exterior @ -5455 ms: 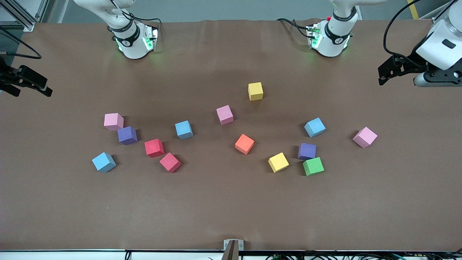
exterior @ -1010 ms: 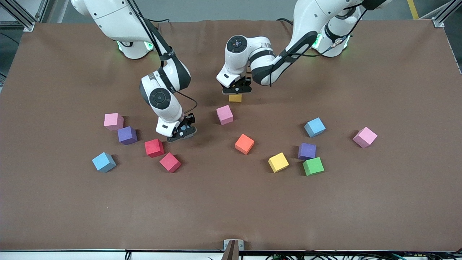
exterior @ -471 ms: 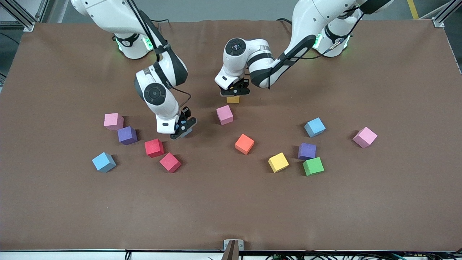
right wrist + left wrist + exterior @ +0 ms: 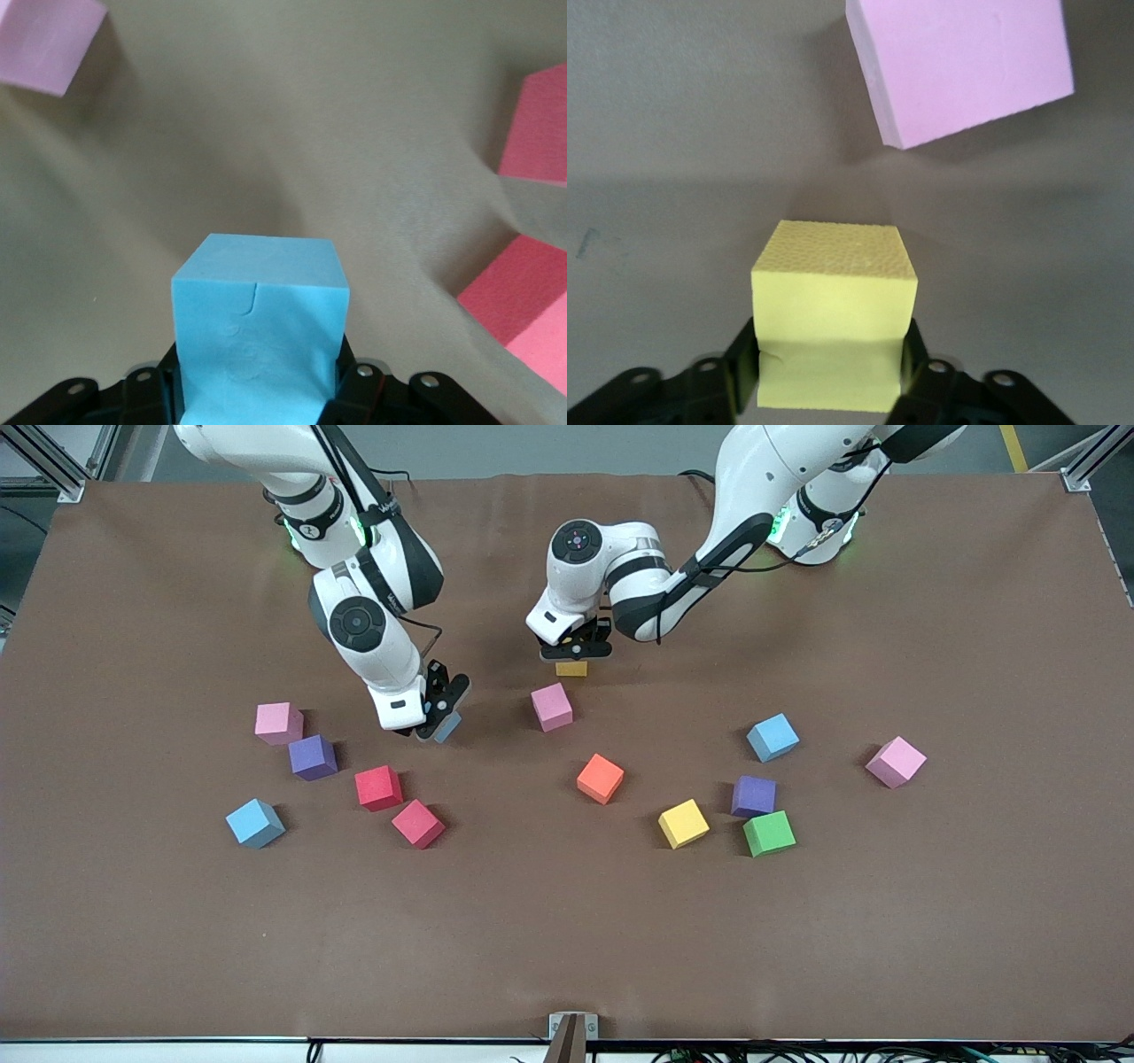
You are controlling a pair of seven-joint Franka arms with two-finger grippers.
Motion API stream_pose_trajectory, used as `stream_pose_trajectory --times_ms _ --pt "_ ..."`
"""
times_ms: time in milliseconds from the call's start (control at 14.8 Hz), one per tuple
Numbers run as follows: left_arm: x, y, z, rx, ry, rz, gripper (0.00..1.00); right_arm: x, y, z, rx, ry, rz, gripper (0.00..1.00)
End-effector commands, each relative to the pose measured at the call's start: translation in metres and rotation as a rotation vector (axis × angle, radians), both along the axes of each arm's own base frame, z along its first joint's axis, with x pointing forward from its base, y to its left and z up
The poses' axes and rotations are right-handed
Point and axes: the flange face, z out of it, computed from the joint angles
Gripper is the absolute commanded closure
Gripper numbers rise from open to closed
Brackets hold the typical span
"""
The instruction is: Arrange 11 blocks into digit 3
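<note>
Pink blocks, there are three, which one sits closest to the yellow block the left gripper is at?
The middle pink block, just nearer the front camera than the left gripper and its yellow block.

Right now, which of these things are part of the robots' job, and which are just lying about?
Job: blue block, gripped by the right gripper; yellow block under the left gripper; the twelve loose blocks, such as the orange block.
Lying about: metal bracket at the table's near edge.

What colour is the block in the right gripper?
Light blue block, held by the right gripper; clearest in the right wrist view.
</note>
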Motion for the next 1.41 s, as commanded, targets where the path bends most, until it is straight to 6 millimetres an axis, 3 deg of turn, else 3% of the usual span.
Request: stream_pose_trajectory --times_ms 0,269,471,808,1010,1347 --pt "0.005 -0.008 0.002 -0.003 -0.006 0.004 0.00 -0.020 0.005 0.003 0.008 -0.006 0.142 0.63" --pt "0.036 -0.005 0.029 0.050 -0.032 0.041 0.00 -0.041 0.014 -0.008 0.018 -0.009 0.314 0.63" --pt "0.075 0.008 0.051 0.058 -0.038 0.115 0.00 -0.060 0.029 -0.016 0.013 0.006 0.395 0.63" --pt "0.125 0.003 0.082 -0.048 0.036 0.277 0.00 -0.102 0.078 -0.019 0.021 -0.009 0.520 0.62" --pt "0.135 -0.003 0.071 -0.072 0.074 0.309 0.00 -0.119 0.106 -0.030 0.046 -0.057 0.571 0.62" --pt "0.150 0.004 0.037 -0.105 0.106 0.357 0.00 -0.137 0.122 -0.052 0.032 -0.029 0.595 0.62"
